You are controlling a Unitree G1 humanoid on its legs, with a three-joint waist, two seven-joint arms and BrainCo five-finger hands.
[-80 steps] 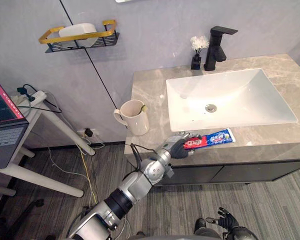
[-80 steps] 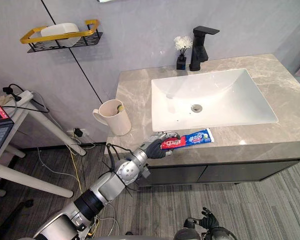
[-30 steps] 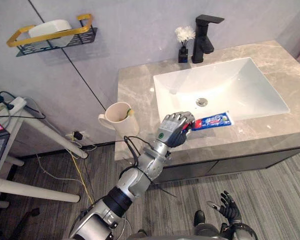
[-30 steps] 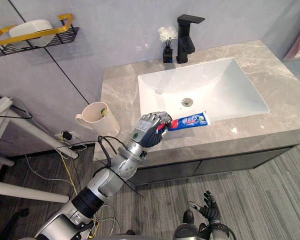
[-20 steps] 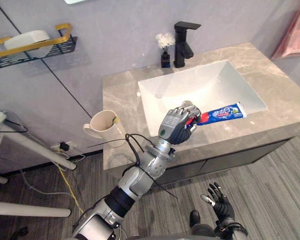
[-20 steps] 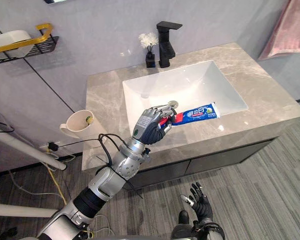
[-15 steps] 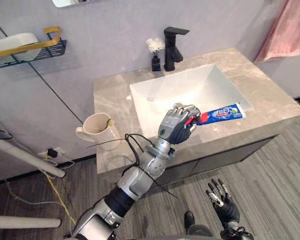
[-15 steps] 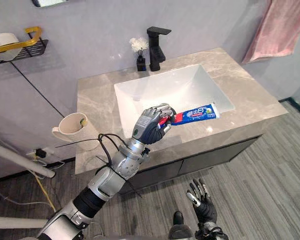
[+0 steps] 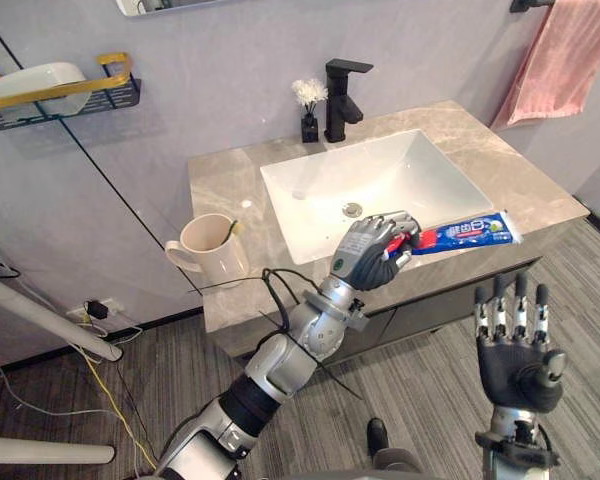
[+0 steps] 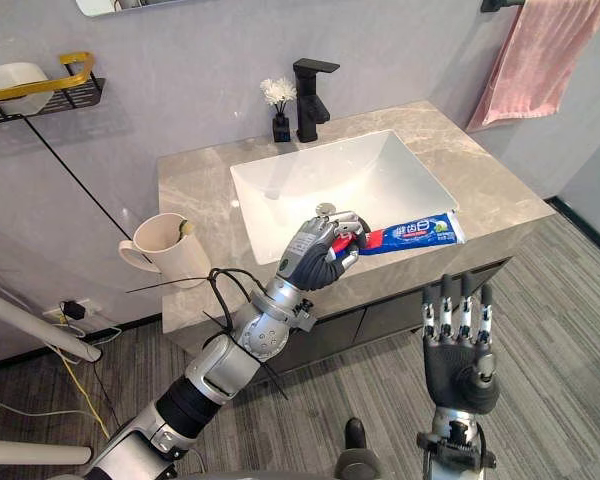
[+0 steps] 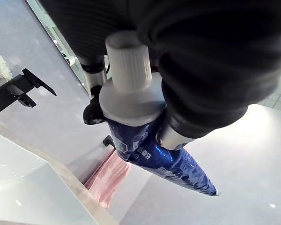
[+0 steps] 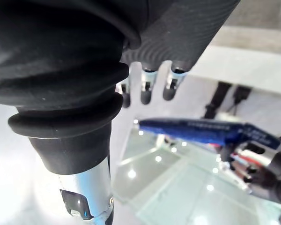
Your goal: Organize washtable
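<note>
Left hand [image 9: 372,255]: fingers curled tight round the cap end of the toothpaste tube [image 9: 475,232]. The tube is held off the surface, roughly level, over the front edge of the countertop [image 9: 225,185], with its crimped end pointing to the robot's right.

Right hand [image 9: 518,355]: upright, fingers straight and spread, holding nothing, above the wood-pattern floor [image 9: 400,390] in front of the cabinet [image 9: 435,305].

Counter: grey marble with an inset white sink [image 9: 380,180]. Behind the sink stand a black faucet [image 9: 342,85] and a small dark vase [image 9: 309,125] with a white flower.

Cream mug [image 9: 212,250]: at the counter's left edge, with a small yellowish item at its rim, too small to identify.

Wall shelf [image 9: 60,90]: holds a white object.

Pink towel [image 9: 560,50]: hangs on the right.
</note>
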